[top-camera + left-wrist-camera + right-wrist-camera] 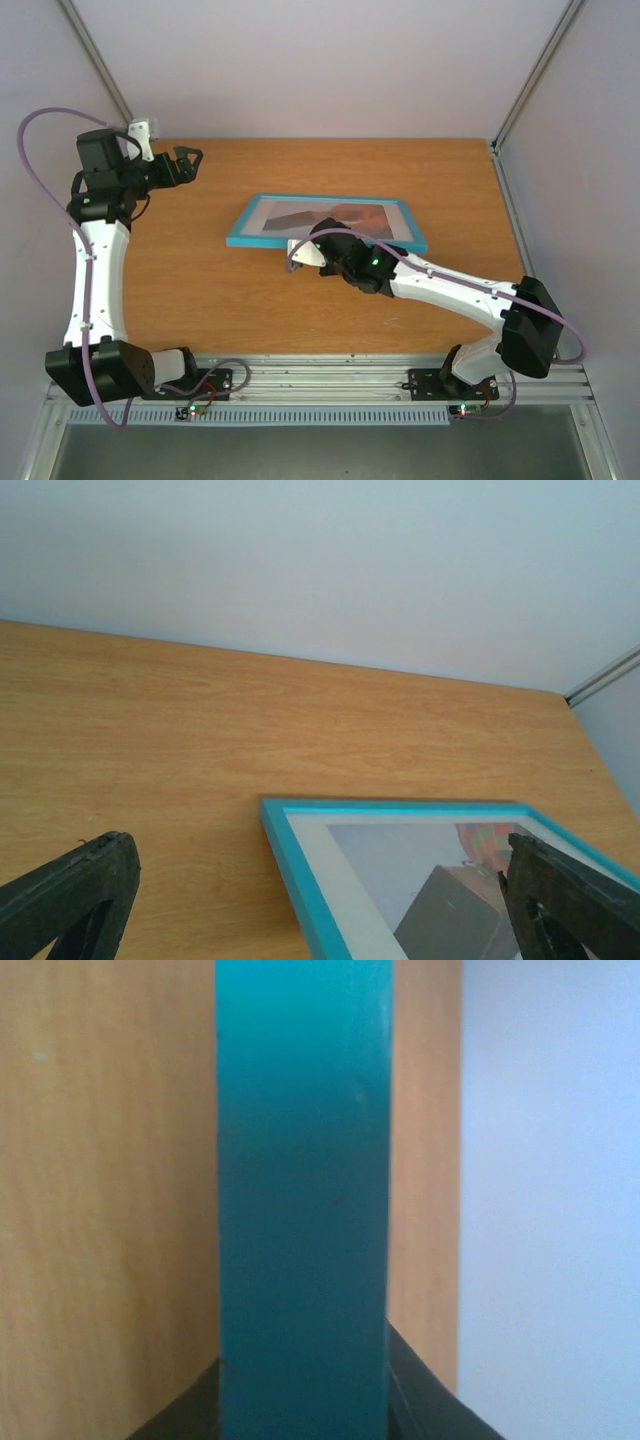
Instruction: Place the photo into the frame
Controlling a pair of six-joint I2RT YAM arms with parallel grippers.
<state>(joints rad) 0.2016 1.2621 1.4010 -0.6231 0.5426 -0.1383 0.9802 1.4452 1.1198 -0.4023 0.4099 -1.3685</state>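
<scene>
Your right wrist view is showing the right gripper (305,1412) clamping the turquoise edge of the frame (300,215), frame lying mid-way on the table (200,285), long axis running left-right, left gripper (186,163) gaping at its far-left corner.

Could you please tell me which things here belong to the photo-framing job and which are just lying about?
Job: frame; photo, an orange patch under its pane; right claw, clamped on the frame's near edge.
Idle: left claw, open, away from the frame; table.
</scene>
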